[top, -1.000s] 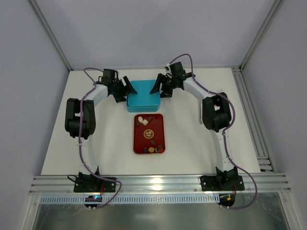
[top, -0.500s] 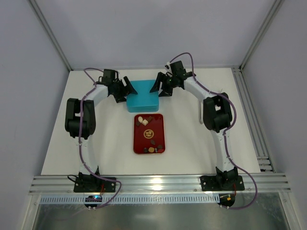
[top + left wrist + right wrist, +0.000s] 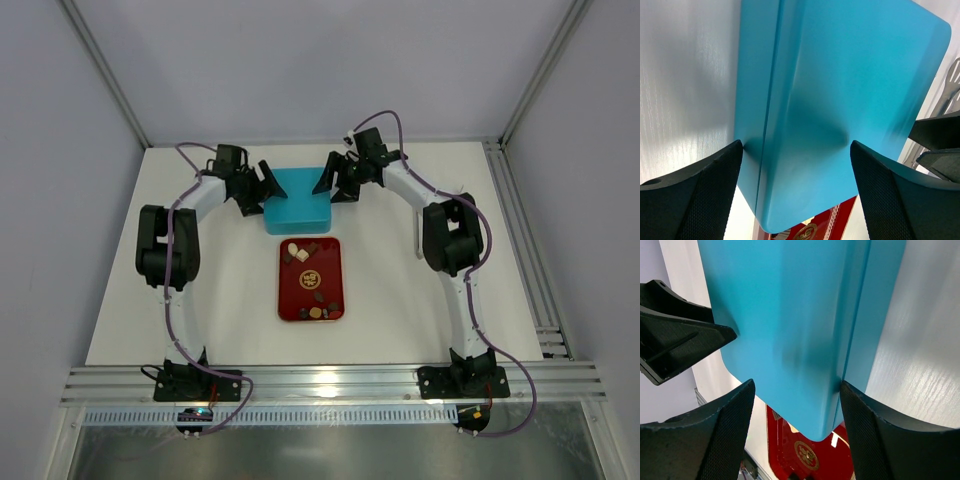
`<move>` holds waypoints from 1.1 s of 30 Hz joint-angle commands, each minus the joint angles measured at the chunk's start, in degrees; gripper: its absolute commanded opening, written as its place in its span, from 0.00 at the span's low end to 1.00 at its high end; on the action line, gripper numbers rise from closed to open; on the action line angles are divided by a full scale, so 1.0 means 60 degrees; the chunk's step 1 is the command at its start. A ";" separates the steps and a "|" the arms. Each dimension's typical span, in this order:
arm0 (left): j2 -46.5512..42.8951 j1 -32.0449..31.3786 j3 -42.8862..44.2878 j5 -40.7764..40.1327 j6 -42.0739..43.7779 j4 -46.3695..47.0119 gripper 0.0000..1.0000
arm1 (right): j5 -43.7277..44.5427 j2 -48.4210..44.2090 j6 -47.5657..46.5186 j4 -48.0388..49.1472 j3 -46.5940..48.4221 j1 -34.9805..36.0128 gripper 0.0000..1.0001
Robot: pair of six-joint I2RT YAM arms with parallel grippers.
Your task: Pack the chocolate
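you had the left gripper (image 3: 262, 187) at the left side of the teal box (image 3: 300, 205) and the right gripper (image 3: 328, 185) at its right side, facing each other across it at the far middle of the table (image 3: 420, 310). on your left wrist camera the jaws stood wide apart, one finger (image 3: 695, 195) out by the box's side wall and the other over its flat top, with the near corner of the box between them. your right wrist camera gave the mirror of that: jaws spread wide, with the box's other near corner between them. neither tool had closed on anything, and i could not tell whether any pad touched the box. the box sat flat with its top closed. the chocolate (image 3: 298, 252) was not in the box: it lay in the red tray (image 3: 283, 290), which sat just nearer the arm bases than the box, with a thin gap between them. you had a small cluster of pieces at the tray's far end, another at its near end, and one loose one just on the near side of the gold mark in the middle.
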 commanded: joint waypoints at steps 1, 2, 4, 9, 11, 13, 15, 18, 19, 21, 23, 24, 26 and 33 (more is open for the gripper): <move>-0.0223 -0.0086 0.0504 -0.0184 -0.0003 -0.0269 0.86 | 0.0114 0.0136 -0.0049 0.0002 0.0427 0.0081 0.70; -0.0194 -0.0086 0.0548 -0.0227 -0.0003 -0.0385 0.86 | 0.0115 0.0180 -0.0034 0.0002 0.0412 0.0080 0.70; -0.0136 -0.0086 0.0694 -0.0316 -0.0003 -0.0474 0.86 | 0.0158 0.0210 -0.0005 0.0017 0.0354 0.0051 0.70; -0.0033 -0.0086 0.0885 -0.0418 -0.0076 -0.0664 0.87 | 0.0188 0.0268 0.0068 0.0163 0.0178 -0.0051 0.70; 0.0040 -0.0086 0.1016 -0.0535 -0.0105 -0.0767 0.87 | 0.0188 0.0298 0.0068 0.0134 0.0163 -0.0066 0.70; 0.0114 -0.0086 0.1177 -0.0768 -0.0120 -0.0972 0.87 | 0.0188 0.0327 0.0069 0.0134 0.0163 -0.0096 0.70; 0.0201 -0.0072 0.1280 -0.0901 -0.0135 -0.1133 0.87 | 0.0173 0.0356 0.0054 0.0149 0.0134 -0.0110 0.70; 0.0348 -0.0043 0.1543 -0.1121 -0.0179 -0.1280 0.88 | 0.0173 0.0385 0.0025 0.0119 0.0148 -0.0139 0.70; 0.0406 -0.0042 0.1588 -0.1179 -0.0208 -0.1396 0.88 | 0.0173 0.0400 0.0010 0.0105 0.0134 -0.0125 0.70; 0.0568 -0.0042 0.1778 -0.1326 -0.0237 -0.1485 0.88 | 0.0173 0.0430 0.0010 0.0090 0.0163 -0.0125 0.70; 0.0685 -0.0013 0.1982 -0.1385 -0.0310 -0.1588 0.88 | 0.0159 0.0488 -0.0005 0.0090 0.0192 -0.0125 0.70; 0.0816 -0.0028 0.2071 -0.1414 -0.0325 -0.1617 0.88 | 0.0144 0.0517 0.0010 0.0104 0.0193 -0.0139 0.71; 0.0919 -0.0028 0.2304 -0.1444 -0.0398 -0.1734 0.88 | 0.0130 0.0620 -0.0034 0.0061 0.0265 -0.0139 0.71; 0.1432 -0.0013 0.2759 -0.1839 -0.0545 -0.2129 0.87 | 0.0085 0.0796 -0.0034 0.0032 0.0397 -0.0125 0.71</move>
